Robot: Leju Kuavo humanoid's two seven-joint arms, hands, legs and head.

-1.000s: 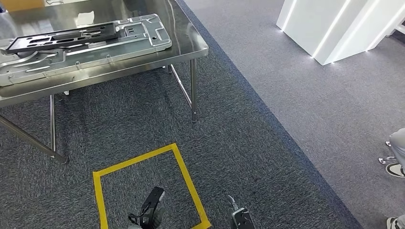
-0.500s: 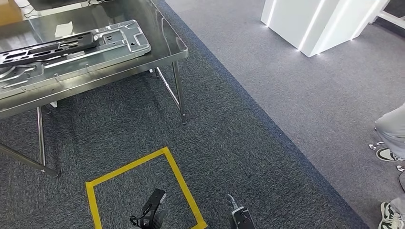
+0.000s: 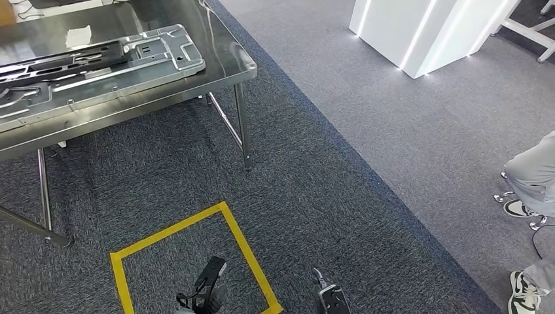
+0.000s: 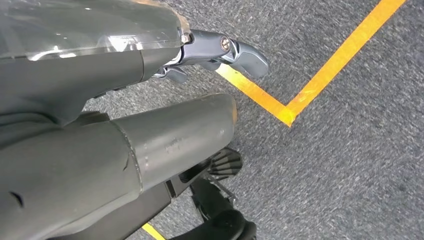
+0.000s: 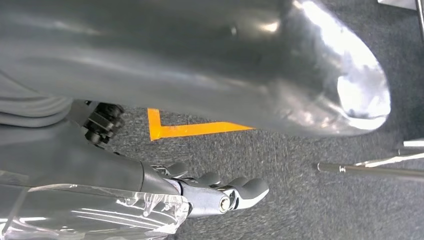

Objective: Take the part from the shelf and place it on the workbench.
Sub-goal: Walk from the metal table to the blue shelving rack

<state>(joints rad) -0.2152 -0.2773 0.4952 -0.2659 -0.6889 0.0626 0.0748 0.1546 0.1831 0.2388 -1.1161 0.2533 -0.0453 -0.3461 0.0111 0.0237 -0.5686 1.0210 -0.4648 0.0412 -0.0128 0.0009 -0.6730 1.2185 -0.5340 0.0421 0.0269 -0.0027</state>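
The grey carpet floor (image 3: 340, 170) takes up most of the head view, darker on the left and lighter on the right, with a straight seam running diagonally between the 2 shades. A steel workbench (image 3: 222, 62) stands at the upper left on thin metal legs. On it lies a large pressed metal panel (image 3: 157, 55), flat and reaching close to the bench's right edge. A long black part (image 3: 72, 57) lies flat on top of that panel, toward its left side. No shelf can be made out.

A white cabinet (image 3: 419, 33) with lit strips stands on the lighter carpet at the upper right, well apart from the bench. A person's legs and shoes (image 3: 533, 190) show at the right edge, beside a chair base.

A square of yellow tape (image 3: 242, 242) is stuck to the dark carpet below the bench.

Both arms hang low. The left hand (image 4: 220, 50) hovers over a corner of the tape, fingers gently curled, a little apart and holding nothing. The right hand (image 5: 220, 192) hangs over bare carpet, its fingers side by side, slightly bent and empty.
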